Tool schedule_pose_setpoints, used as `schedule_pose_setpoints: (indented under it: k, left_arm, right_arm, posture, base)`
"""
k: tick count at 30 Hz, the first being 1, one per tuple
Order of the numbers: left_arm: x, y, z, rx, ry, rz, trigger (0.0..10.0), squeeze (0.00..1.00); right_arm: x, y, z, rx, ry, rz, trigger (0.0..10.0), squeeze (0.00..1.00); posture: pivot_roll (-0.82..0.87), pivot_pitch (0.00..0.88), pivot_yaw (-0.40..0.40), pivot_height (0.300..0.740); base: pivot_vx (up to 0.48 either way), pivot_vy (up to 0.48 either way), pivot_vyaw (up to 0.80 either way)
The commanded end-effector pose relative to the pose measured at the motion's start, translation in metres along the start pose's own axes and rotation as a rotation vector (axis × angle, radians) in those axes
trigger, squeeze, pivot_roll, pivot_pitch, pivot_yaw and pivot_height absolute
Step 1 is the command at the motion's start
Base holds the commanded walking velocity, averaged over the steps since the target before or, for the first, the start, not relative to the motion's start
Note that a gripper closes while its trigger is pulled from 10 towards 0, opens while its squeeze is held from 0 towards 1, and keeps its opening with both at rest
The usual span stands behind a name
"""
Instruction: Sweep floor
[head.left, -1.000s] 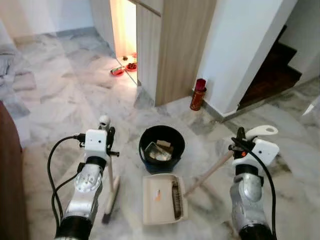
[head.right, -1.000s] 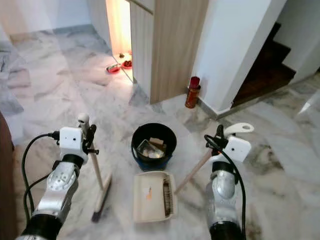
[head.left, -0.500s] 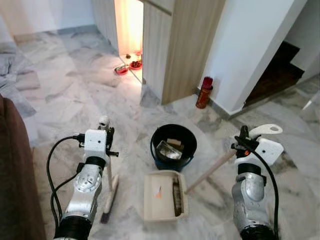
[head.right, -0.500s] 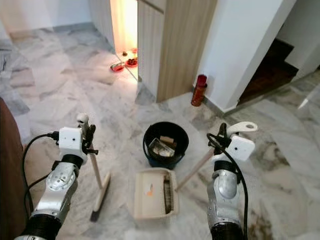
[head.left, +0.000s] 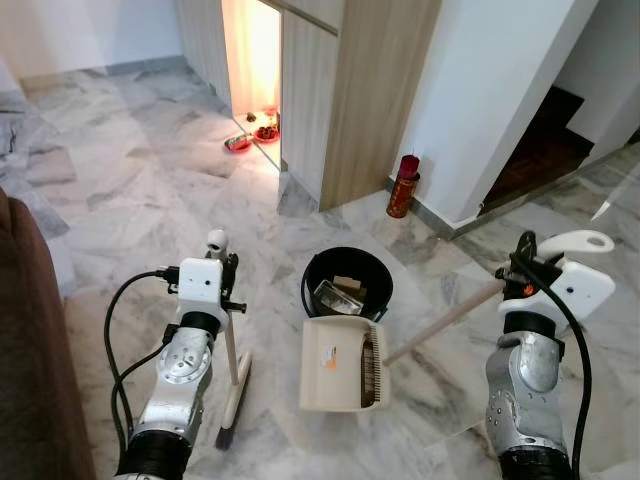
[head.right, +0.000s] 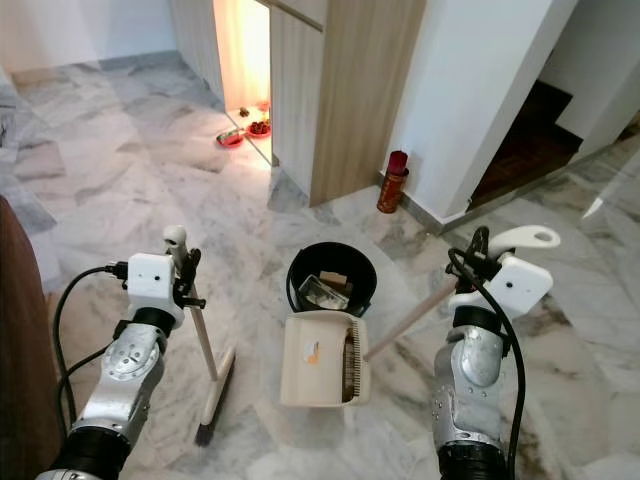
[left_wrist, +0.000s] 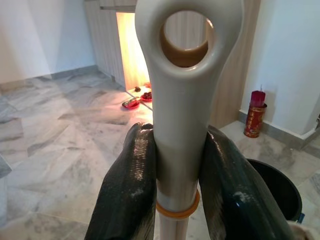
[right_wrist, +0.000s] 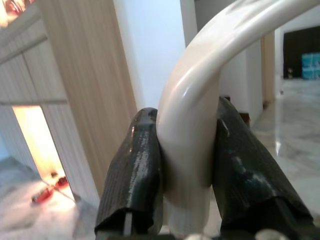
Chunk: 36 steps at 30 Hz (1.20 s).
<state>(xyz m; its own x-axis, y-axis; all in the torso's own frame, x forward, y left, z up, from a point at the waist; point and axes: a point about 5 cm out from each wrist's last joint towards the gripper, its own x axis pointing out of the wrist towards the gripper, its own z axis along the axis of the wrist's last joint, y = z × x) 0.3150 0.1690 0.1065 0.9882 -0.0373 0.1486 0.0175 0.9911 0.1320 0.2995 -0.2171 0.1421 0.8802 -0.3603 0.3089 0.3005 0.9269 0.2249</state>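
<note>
On the veined grey-white marble floor (head.left: 120, 190), the left gripper (left_wrist: 179, 172) has its 2 black rubbery fingers clamped on the smooth cream handle of the broom (head.left: 232, 375), just below its round hanging hole. The broom stands near upright at 8 o'clock, bristles on the floor. The right gripper (right_wrist: 187, 165) is clamped on the curved glossy handle of the dustpan (head.left: 345, 363), whose pale wooden shaft slants down toward 8 o'clock. The flat cream dustpan is held off the floor at 6 o'clock, its edge over the round black bucket (head.left: 347, 283) beyond it. A red cylindrical can (head.left: 402, 186) stands at 1 o'clock by the white wall.
</note>
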Motion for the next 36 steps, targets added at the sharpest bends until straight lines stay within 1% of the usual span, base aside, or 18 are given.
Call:
schedule_pose_setpoints:
  k: [1, 2, 3, 5, 6, 10, 12, 13, 14, 16, 17, 20, 23, 31, 36]
  left_arm:
    - [0.004, -0.004, 0.010, 0.011, -0.046, -0.024, 10.0, 0.00]
    - [0.004, -0.004, 0.010, 0.011, -0.046, -0.025, 10.0, 0.00]
    - [0.004, -0.004, 0.010, 0.012, -0.046, -0.026, 10.0, 0.00]
    - [0.004, -0.004, 0.010, 0.013, -0.046, -0.027, 10.0, 0.00]
    - [0.004, -0.004, 0.010, 0.013, -0.047, -0.029, 10.0, 0.00]
    - [0.005, -0.006, 0.011, 0.011, -0.049, -0.034, 10.0, 0.00]
    - [0.005, -0.008, 0.011, 0.008, -0.052, -0.037, 10.0, 0.00]
    - [0.005, -0.008, 0.011, 0.008, -0.052, -0.037, 10.0, 0.00]
    - [0.006, -0.008, 0.012, 0.009, -0.057, -0.038, 10.0, 0.00]
    - [0.006, -0.009, 0.012, 0.009, -0.058, -0.038, 10.0, 0.00]
    - [0.006, -0.010, 0.012, 0.009, -0.062, -0.039, 10.0, 0.00]
    - [0.007, -0.012, 0.014, 0.019, -0.074, -0.052, 10.0, 0.00]
    - [0.006, -0.014, 0.013, 0.012, -0.064, -0.056, 10.0, 0.00]
    - [0.005, -0.011, 0.013, 0.013, -0.060, -0.043, 10.0, 0.00]
    - [0.005, -0.011, 0.013, 0.014, -0.060, -0.041, 10.0, 0.00]
  right_arm:
    - [0.009, 0.001, 0.024, 0.028, -0.098, -0.006, 10.0, 0.00]
    - [0.010, 0.002, 0.026, 0.030, -0.105, -0.006, 10.0, 0.00]
    - [0.015, 0.003, 0.039, 0.053, -0.139, -0.005, 10.0, 0.00]
    - [0.018, 0.004, 0.047, 0.067, -0.157, -0.003, 10.0, 0.00]
    - [0.021, 0.005, 0.055, 0.088, -0.175, -0.001, 10.0, 0.00]
    - [0.026, 0.008, 0.068, 0.132, -0.193, 0.004, 10.0, 0.00]
    - [0.029, 0.010, 0.080, 0.127, -0.226, 0.014, 10.0, 0.00]
    - [0.029, 0.010, 0.080, 0.127, -0.226, 0.014, 10.0, 0.00]
    - [0.031, 0.010, 0.086, 0.132, -0.252, 0.009, 10.0, 0.00]
    - [0.032, 0.010, 0.090, 0.134, -0.267, 0.005, 10.0, 0.00]
    - [0.033, 0.010, 0.095, 0.132, -0.292, 0.002, 10.0, 0.00]
    - [0.034, 0.017, 0.096, 0.073, -0.313, 0.043, 10.0, 0.00]
    - [0.034, 0.022, 0.094, 0.085, -0.308, 0.058, 10.0, 0.00]
    - [0.034, 0.024, 0.088, 0.095, -0.280, 0.052, 10.0, 0.00]
    - [0.033, 0.024, 0.087, 0.100, -0.276, 0.051, 10.0, 0.00]
  posture:
    - [0.22, 0.007, -0.062, 0.740]
    - [0.22, 0.007, -0.062, 0.740]
    - [0.22, 0.003, -0.059, 0.740]
    - [0.22, 0.001, -0.059, 0.740]
    - [0.22, 0.000, -0.059, 0.740]
    - [0.22, 0.000, -0.059, 0.740]
    - [0.22, 0.000, -0.060, 0.740]
    - [0.22, 0.000, -0.060, 0.740]
    - [0.21, 0.000, -0.061, 0.740]
    - [0.21, 0.000, -0.061, 0.740]
    - [0.21, 0.000, -0.061, 0.740]
    - [0.21, 0.000, -0.057, 0.740]
    - [0.21, 0.001, -0.059, 0.740]
    - [0.22, 0.010, -0.067, 0.740]
    - [0.22, 0.010, -0.066, 0.740]
  base:
    - [0.000, 0.000, 0.00]
    - [0.000, 0.000, 0.00]
    - [0.000, 0.000, 0.00]
    - [0.000, 0.000, 0.00]
    - [0.000, 0.000, 0.00]
    - [0.000, 0.000, 0.00]
    - [0.000, 0.000, 0.00]
    - [0.000, 0.000, 0.00]
    - [0.000, 0.000, 0.00]
    - [0.000, 0.000, 0.00]
    - [0.000, 0.000, 0.00]
    - [0.000, 0.000, 0.00]
    - [0.000, 0.000, 0.00]
    - [0.000, 0.000, 0.00]
    - [0.309, 0.000, 0.00]
